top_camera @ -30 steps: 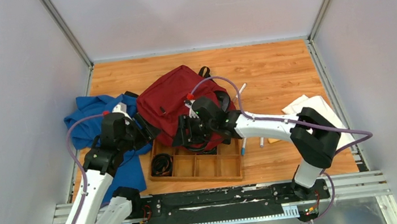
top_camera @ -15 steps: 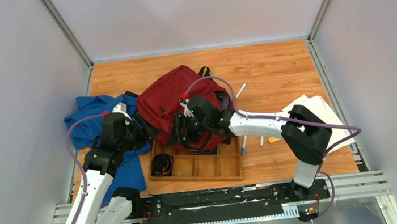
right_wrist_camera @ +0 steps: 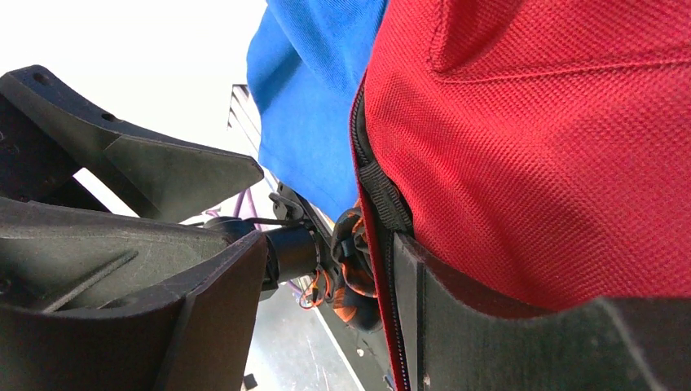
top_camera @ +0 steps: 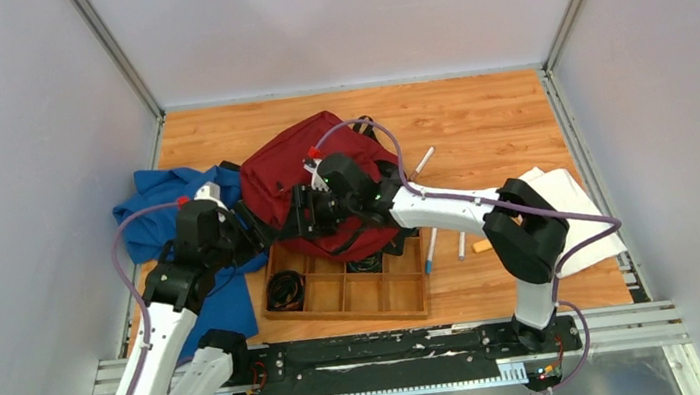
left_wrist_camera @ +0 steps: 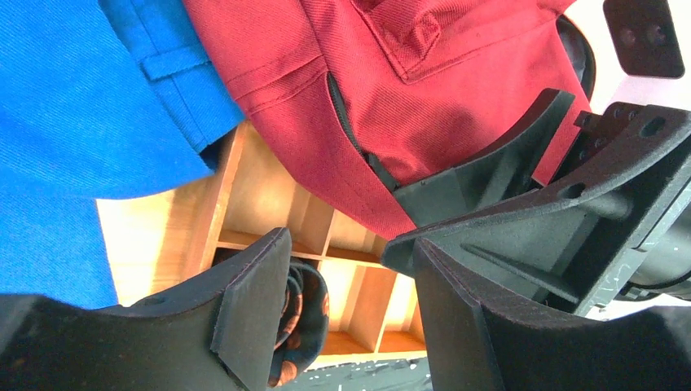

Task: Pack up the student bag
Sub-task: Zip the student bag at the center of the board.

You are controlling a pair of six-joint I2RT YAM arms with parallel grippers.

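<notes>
The dark red student bag (top_camera: 297, 169) lies mid-table, its near edge over the wooden tray (top_camera: 379, 300). My right gripper (top_camera: 300, 214) reaches across the bag's front from the right. In the right wrist view this gripper (right_wrist_camera: 326, 326) is open. The bag's red fabric (right_wrist_camera: 554, 147) rests on its right finger (right_wrist_camera: 489, 334), and the black zipper edge (right_wrist_camera: 376, 191) runs down beside that finger. My left gripper (top_camera: 254, 227) sits at the bag's left corner. In the left wrist view it (left_wrist_camera: 350, 326) stands open above the tray (left_wrist_camera: 269, 204), holding nothing, with the bag (left_wrist_camera: 424, 90) just beyond.
A blue cloth garment (top_camera: 155, 216) lies left of the bag. A black and orange coiled item (top_camera: 285, 289) sits in the tray's left compartment. Pens (top_camera: 422, 160) lie right of the bag, with a small orange piece (top_camera: 481, 245). White papers (top_camera: 569, 206) lie at the right.
My right arm has swung left and a little farther over the bag. The left arm has stayed put.
</notes>
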